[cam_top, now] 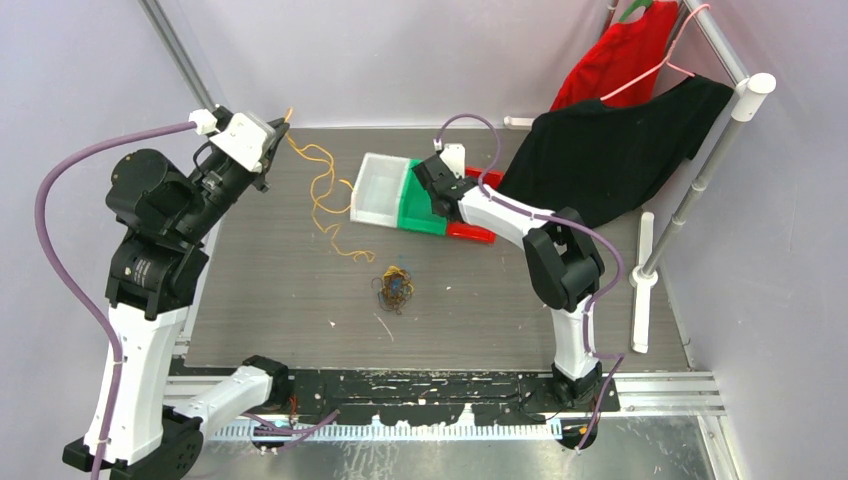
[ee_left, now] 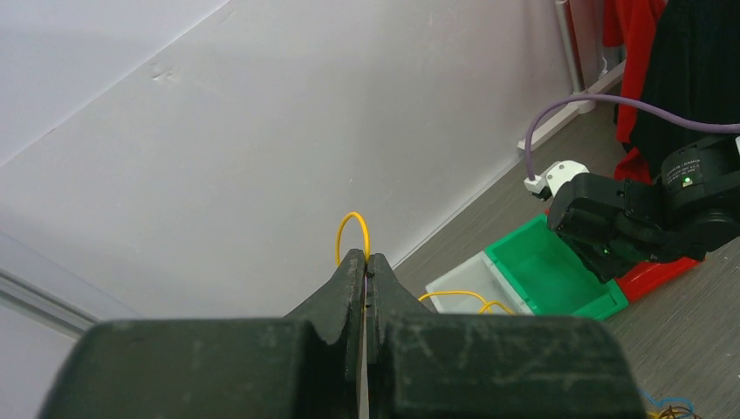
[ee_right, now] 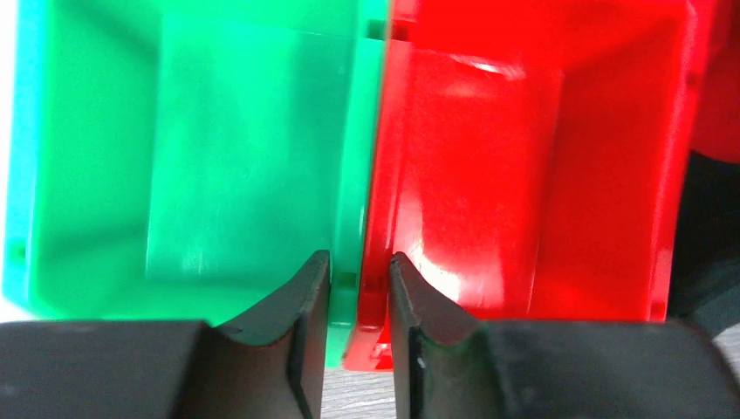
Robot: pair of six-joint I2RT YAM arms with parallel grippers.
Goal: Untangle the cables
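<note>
An orange-yellow cable [cam_top: 325,190] hangs from my left gripper [cam_top: 281,130], raised at the back left, and snakes down across the table to end near a small tangle of cables [cam_top: 395,287], dark, orange and blue, at the table's middle. In the left wrist view that gripper [ee_left: 366,262] is shut on the yellow cable [ee_left: 353,223], which loops just above the tips. My right gripper [cam_top: 430,182] hovers at the bins. Its jaws [ee_right: 359,262] stand a narrow gap apart with no cable between them, in line with the adjoining walls of the green bin [ee_right: 236,148] and red bin [ee_right: 524,175].
A white bin [cam_top: 378,190], the green bin [cam_top: 415,215] and the red bin [cam_top: 470,232] stand side by side at the back middle. A black cloth [cam_top: 610,160] and a red garment [cam_top: 620,55] hang from a rack at the back right. Walls close off the back and sides.
</note>
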